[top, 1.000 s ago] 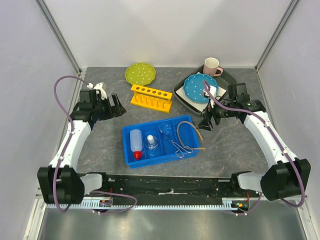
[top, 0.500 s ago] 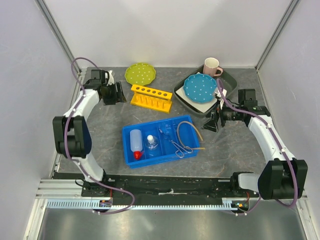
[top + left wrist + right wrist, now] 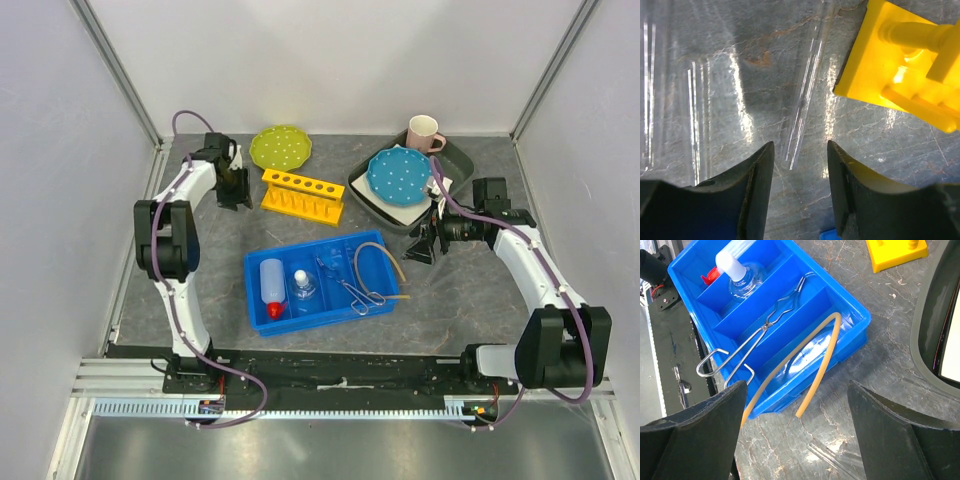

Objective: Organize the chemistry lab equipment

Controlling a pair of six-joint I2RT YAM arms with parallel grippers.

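The blue tray (image 3: 256, 300) holds the white squeeze bottle with red nozzle (image 3: 272, 286), the glass flask with white stopper (image 3: 304, 288), the metal tongs (image 3: 353, 290) and the tan tubing loop (image 3: 386, 262), whose ends hang over the right rim. My left gripper (image 3: 237, 190) is open and empty at the left end of the yellow test-tube rack (image 3: 303, 195). In the left wrist view it (image 3: 800, 150) hovers over a clear glass tube (image 3: 805, 95) lying beside the rack (image 3: 905, 60). My right gripper (image 3: 421, 245) is open and empty to the right of the tray. The right wrist view shows it (image 3: 797, 435) near the tubing (image 3: 812, 360), tongs (image 3: 760, 332) and flask (image 3: 742, 277).
A green dotted plate (image 3: 280, 147) lies at the back. A dark tray (image 3: 458, 152) at the back right holds a blue dotted plate (image 3: 400, 173) and a pink mug (image 3: 424, 132). More clear tubes (image 3: 695, 125) lie on the table. One clear tube (image 3: 840, 460) lies under my right gripper.
My left arm has swung back and inward, bringing its gripper to the left end of the yellow rack. My right gripper has drawn slightly right, away from the blue tray.
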